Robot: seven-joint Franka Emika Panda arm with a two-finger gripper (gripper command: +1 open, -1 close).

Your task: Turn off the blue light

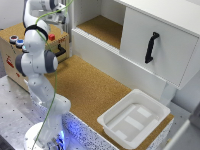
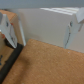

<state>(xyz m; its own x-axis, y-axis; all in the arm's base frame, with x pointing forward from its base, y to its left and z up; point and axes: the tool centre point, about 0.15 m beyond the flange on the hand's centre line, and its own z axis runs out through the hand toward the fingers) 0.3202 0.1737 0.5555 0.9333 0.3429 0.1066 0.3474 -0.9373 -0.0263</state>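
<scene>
Buttons appeared only in the exterior view: the blue light [image 1: 19, 43] sat on the wooden box [image 1: 10, 57] at that view's left, just beside a dark red cap [image 1: 13, 38], a red cube button [image 1: 51, 37] farther along. The wrist view showed the gripper [image 2: 42, 27] instead, jaws spread wide, holding nothing, above cork [image 2: 47, 65] near a black handle [image 2: 10, 62].

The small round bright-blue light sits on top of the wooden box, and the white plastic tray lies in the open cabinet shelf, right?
Not quite. The exterior view shows the white plastic tray on the cork-covered table, near its edge. The small round bright-blue light does sit on the wooden box.
</scene>
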